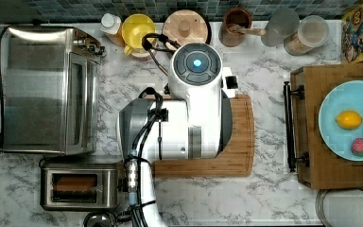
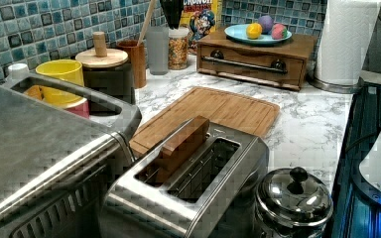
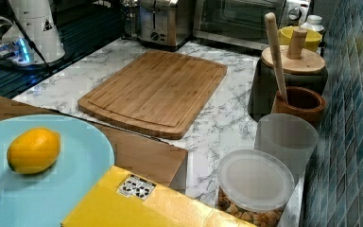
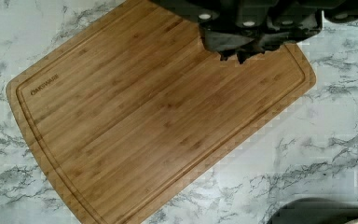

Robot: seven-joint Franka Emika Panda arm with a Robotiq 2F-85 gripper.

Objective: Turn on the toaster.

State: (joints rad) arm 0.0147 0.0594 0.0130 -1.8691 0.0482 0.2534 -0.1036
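The toaster (image 1: 79, 183) stands on the marble counter (image 1: 269, 189) just beside the toaster oven (image 1: 47, 90), below it in the top view and at the lower left corner of the cutting board (image 1: 238, 142) there; in the left view the toaster (image 2: 188, 186) holds a brown slice (image 2: 181, 146) standing high in one slot, the other slot bare, with a steel pot lid (image 2: 292, 196) just beside it at the left view's right; in the right view the toaster (image 3: 164, 21) sits beyond the far end of the cutting board (image 3: 158, 92), next to the toaster oven (image 3: 238, 19). The arm (image 1: 196, 109) hangs above the cutting board in the top view, well apart from the toaster; in the wrist view the gripper (image 4: 240, 53) hovers over the cutting board (image 4: 158, 121), its dark fingers drawn close, though whether they are pressed together I cannot tell; it pinches nothing. Beyond the cutting board from the toaster in the left view sits a wooden drawer box (image 2: 258, 54) bearing a blue plate (image 2: 238, 33) with fruit.
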